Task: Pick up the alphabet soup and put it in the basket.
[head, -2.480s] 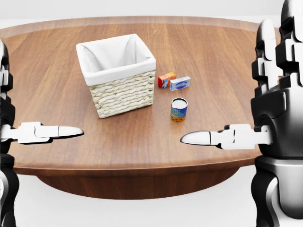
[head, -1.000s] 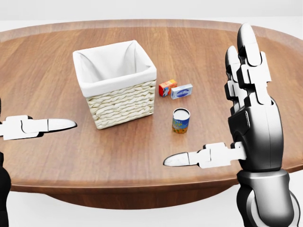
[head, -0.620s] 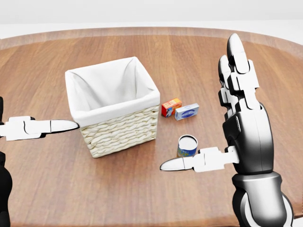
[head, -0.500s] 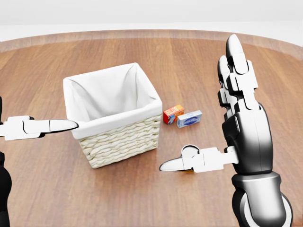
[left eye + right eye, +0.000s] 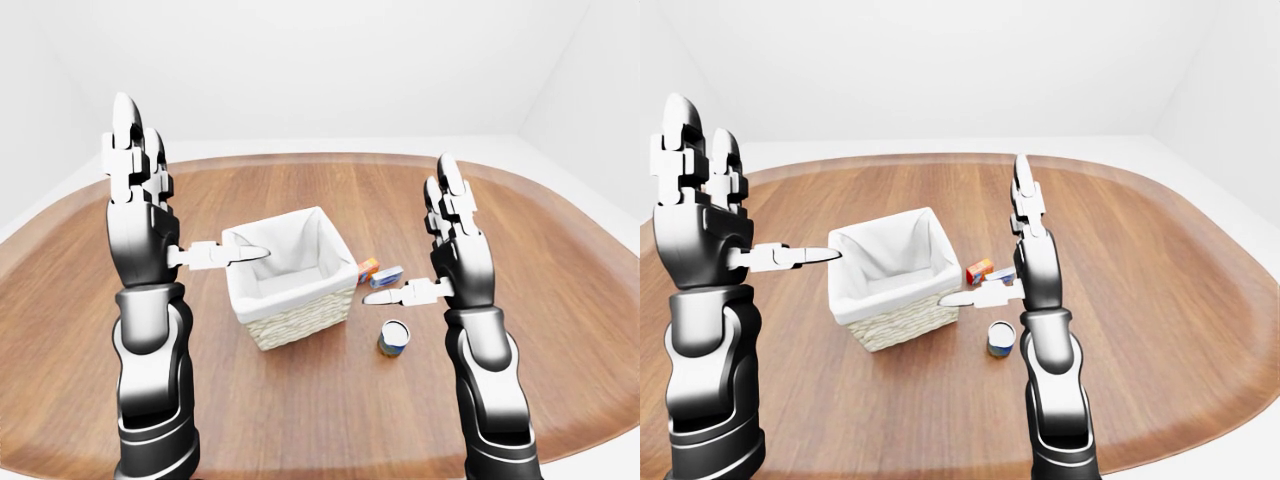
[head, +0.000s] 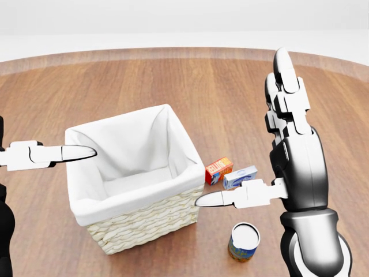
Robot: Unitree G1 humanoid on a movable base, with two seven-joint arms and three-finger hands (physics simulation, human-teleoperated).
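Note:
The alphabet soup can (image 6: 244, 242) stands upright on the wooden table (image 6: 173, 86), at the bottom of the head view, to the right of the basket. The wicker basket (image 6: 144, 222) has a white cloth lining and nothing shows inside it. My right hand (image 6: 248, 135) is open, fingers pointing up and thumb pointing left, held above the can and apart from it. My left hand (image 5: 193, 176) is open too, raised to the left of the basket, with its thumb (image 6: 57, 154) over the basket's left rim.
A small orange box (image 6: 218, 169) and a blue-and-white box (image 6: 239, 176) lie side by side to the right of the basket, just above the can in the head view. The oval table's edge (image 5: 560, 190) curves round on the right.
The camera has moved in, so basket, boxes and can have slid down the head view. My right hand stayed upright. Neither hand has taken hold of anything.

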